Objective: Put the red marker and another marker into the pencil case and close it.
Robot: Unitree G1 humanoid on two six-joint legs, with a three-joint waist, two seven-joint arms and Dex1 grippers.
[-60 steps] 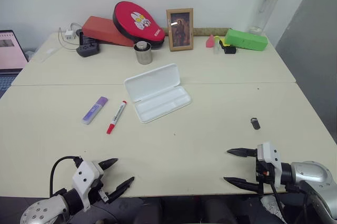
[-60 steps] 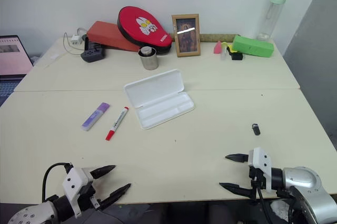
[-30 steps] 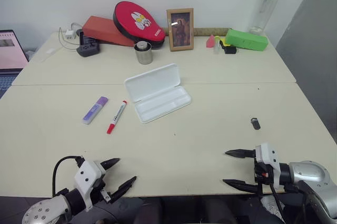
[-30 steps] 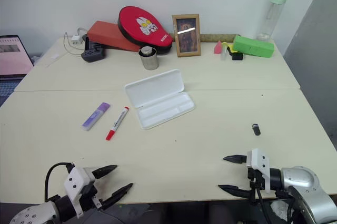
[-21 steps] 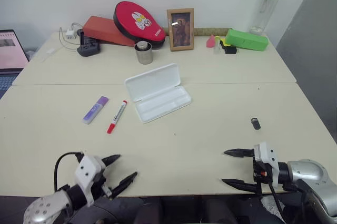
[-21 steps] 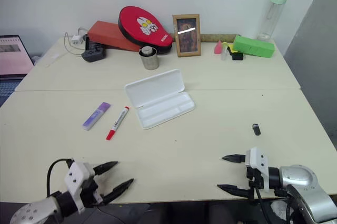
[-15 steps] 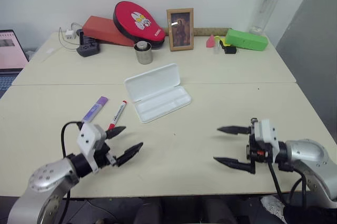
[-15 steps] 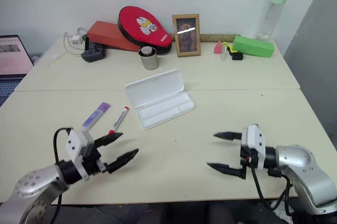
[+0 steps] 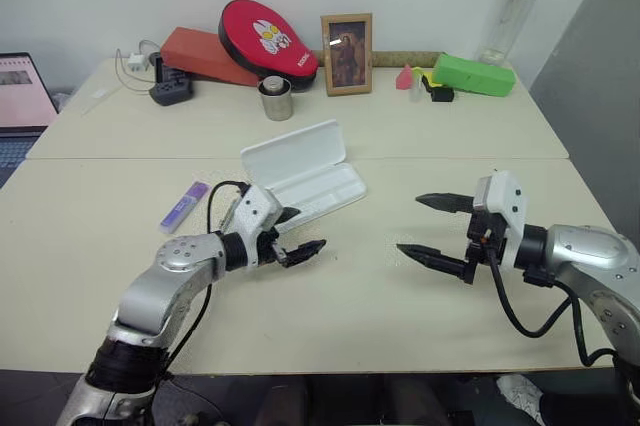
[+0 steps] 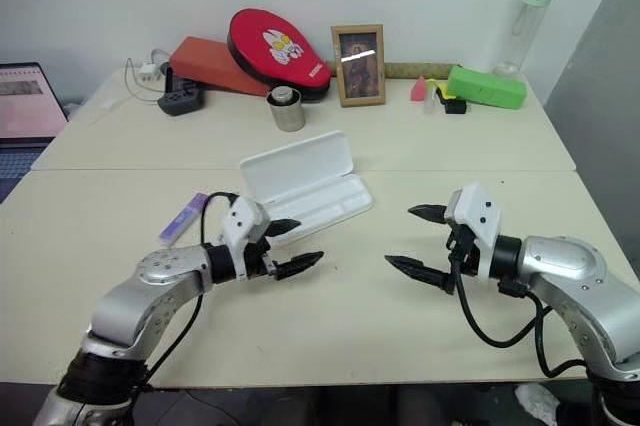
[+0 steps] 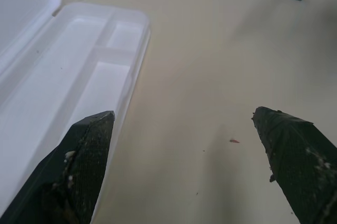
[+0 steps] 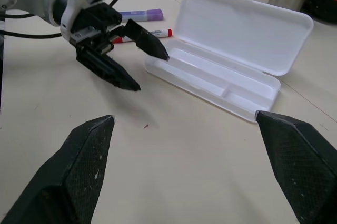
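Both arms have risen over the tabletop; left tool (image 9: pixel 295 230), spread and empty, hangs nearest the red marker (image 12: pixel 141 36), which lies behind it toward the tabletop's left edge, alongside the open pencil case (image 9: pixel 300 174)

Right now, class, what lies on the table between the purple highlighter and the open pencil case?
The red marker lies between the purple highlighter and the pencil case, as the right wrist view shows; the left gripper hovers in front of it, partly covering it.
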